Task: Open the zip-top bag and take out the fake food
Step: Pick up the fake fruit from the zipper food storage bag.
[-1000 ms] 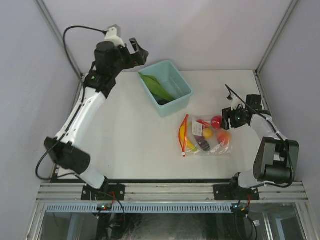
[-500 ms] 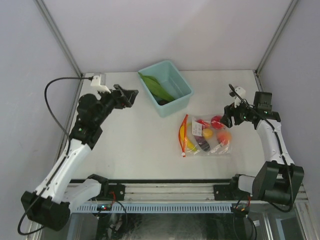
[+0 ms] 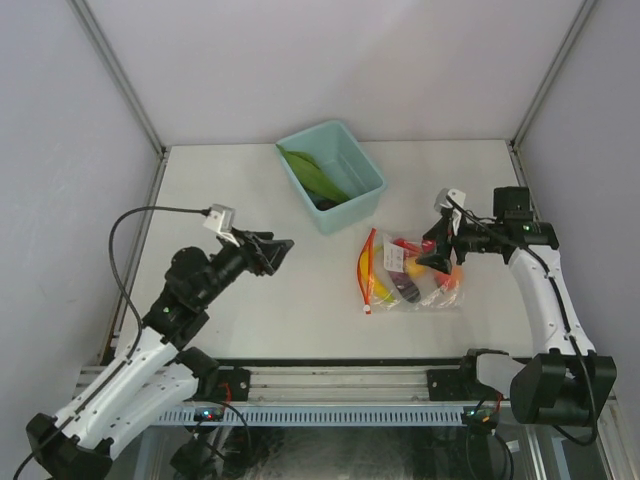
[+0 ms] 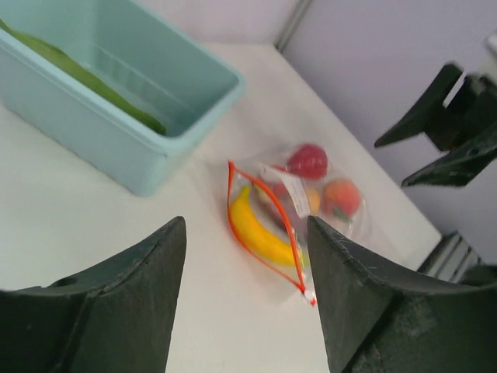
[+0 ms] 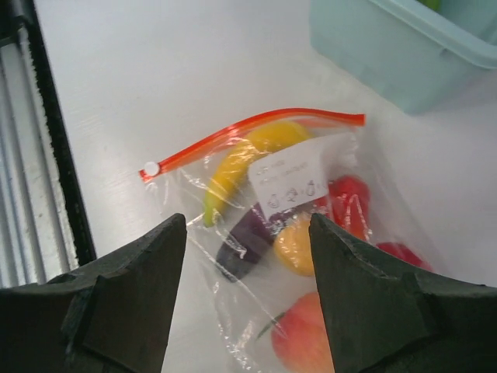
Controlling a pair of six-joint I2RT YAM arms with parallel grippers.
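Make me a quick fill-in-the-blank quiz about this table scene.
The long green piece lies in the teal ____.
The banana sits inside the zip-top ____.
The right pincer hovers above the fake food with jaws ____.
The left pincer holds ____.
Missing: bin; bag; open; nothing.

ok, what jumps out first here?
The clear zip-top bag of bright fake food lies right of centre, with its red-orange zipper edge facing left. The right gripper hovers open over it, and the left gripper is open too, farther left. Behind sits a teal bin holding a long green piece.
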